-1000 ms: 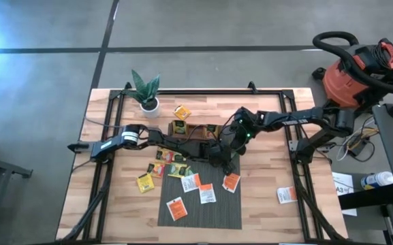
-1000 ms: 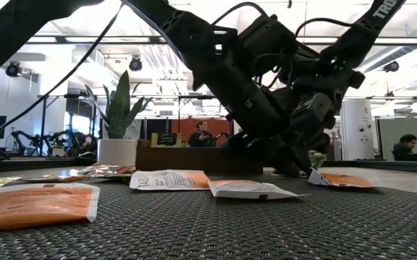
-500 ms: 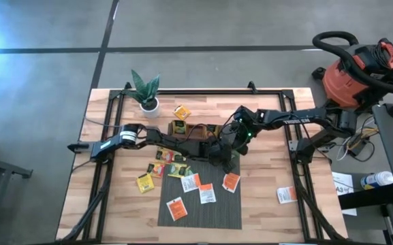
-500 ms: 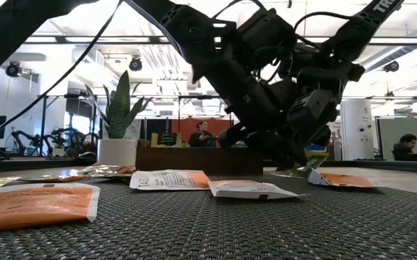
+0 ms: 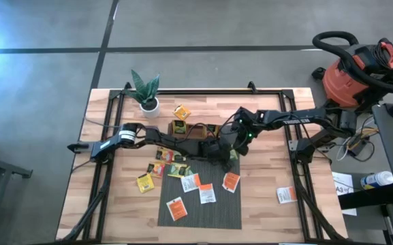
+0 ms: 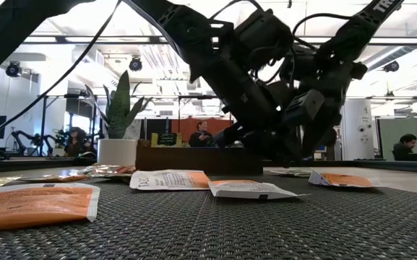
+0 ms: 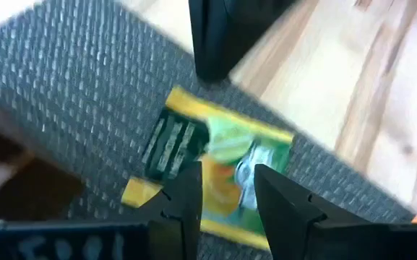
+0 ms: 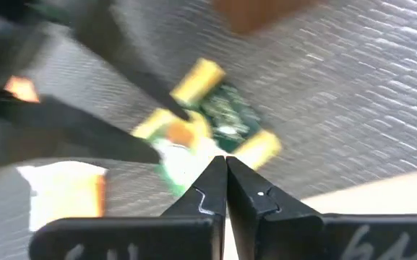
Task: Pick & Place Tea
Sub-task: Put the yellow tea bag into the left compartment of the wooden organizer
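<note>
A green-and-yellow tea sachet point(image 7: 215, 155) lies on the grey mat point(image 5: 199, 214) at its far right corner. My left gripper point(image 7: 228, 177) reaches in from the table's left. It is open, with its fingertips over the sachet's middle. My right gripper point(image 8: 226, 162) comes from the right, slanting down. It is shut, with its tips at the sachet's edge point(image 8: 194, 162). In the high view both grippers point(image 5: 223, 152) meet over that corner and hide most of the sachet. Other tea sachets point(image 5: 207, 194) lie flat on the mat and on the wood. My left gripper's open fingers point(image 7: 186, 195) stand over the sachet's printed face; I cannot tell whether they touch it. My right gripper's shut fingertips point(image 8: 215, 173) hover just off the sachet's pale edge, coming down at a slant from the table's right.
A long brown wooden tray point(image 5: 196, 131) stands just beyond the mat, close behind both grippers. A potted plant point(image 5: 146, 92) is at the far left. Yellow and green sachets point(image 5: 169, 167) lie left of the mat and one orange sachet point(image 5: 287, 195) at the right. A red vacuum point(image 5: 359, 75) stands off the table.
My right gripper has tipped at the wrist, and in the low view its fingers have shifted a little sideways. A green sachet edge that stood raised beside them half a second ago no longer shows there.
</note>
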Available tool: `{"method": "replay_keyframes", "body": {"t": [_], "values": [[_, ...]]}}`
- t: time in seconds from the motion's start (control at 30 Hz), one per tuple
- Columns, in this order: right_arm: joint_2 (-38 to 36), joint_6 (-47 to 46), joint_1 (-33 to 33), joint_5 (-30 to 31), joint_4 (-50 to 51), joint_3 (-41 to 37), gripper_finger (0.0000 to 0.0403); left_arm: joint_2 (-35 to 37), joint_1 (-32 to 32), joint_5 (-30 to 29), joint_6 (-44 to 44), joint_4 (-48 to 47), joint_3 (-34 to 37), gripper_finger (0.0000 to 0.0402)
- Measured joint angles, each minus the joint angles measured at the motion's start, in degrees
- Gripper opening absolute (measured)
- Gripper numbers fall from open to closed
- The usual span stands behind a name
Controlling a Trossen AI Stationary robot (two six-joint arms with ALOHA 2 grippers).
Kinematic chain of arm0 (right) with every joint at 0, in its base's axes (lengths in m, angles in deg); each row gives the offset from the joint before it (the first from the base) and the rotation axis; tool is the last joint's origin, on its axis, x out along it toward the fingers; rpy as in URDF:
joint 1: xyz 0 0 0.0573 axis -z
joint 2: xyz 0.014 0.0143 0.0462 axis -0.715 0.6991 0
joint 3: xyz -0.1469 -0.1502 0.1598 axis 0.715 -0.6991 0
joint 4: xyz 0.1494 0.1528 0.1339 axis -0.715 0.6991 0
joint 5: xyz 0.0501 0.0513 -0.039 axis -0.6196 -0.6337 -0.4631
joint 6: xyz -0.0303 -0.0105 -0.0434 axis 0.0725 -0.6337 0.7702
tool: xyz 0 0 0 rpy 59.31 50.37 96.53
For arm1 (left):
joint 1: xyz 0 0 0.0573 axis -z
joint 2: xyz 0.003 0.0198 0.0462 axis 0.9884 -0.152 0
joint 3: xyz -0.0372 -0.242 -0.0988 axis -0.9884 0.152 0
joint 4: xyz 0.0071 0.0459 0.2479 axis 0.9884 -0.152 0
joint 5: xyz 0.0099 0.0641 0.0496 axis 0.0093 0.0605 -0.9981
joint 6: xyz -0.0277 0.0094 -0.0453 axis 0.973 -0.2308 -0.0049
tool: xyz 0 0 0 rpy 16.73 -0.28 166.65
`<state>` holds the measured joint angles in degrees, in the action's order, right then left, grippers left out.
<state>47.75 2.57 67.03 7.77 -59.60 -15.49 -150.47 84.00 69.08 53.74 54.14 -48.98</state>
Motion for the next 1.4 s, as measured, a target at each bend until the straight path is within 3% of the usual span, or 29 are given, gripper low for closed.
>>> {"method": "replay_keyframes", "body": {"t": [0.33,0.77,0.93,1.4], "values": [[0.26,-1.03,1.33,2.15,-0.12,0.0,0.0054,0.28,0.12,3.41,4.07,3.13,4.02,0.0122],[4.58,-5.17,1.51,-4.52,-1.96,-0.02,0.0118,0.26,0.13,3.32,3.7,3.53,4.72,0.0122],[7.31,-6.62,1.24,-7.29,-2.24,0.07,0.0129,0.22,0.13,3.19,3.74,3.51,4.75,0.0122],[6.28,-9.69,0.57,-10.93,3.61,-0.02,0.0134,0.11,0.09,2.84,4.05,3.49,4.77,0.0122]]}}
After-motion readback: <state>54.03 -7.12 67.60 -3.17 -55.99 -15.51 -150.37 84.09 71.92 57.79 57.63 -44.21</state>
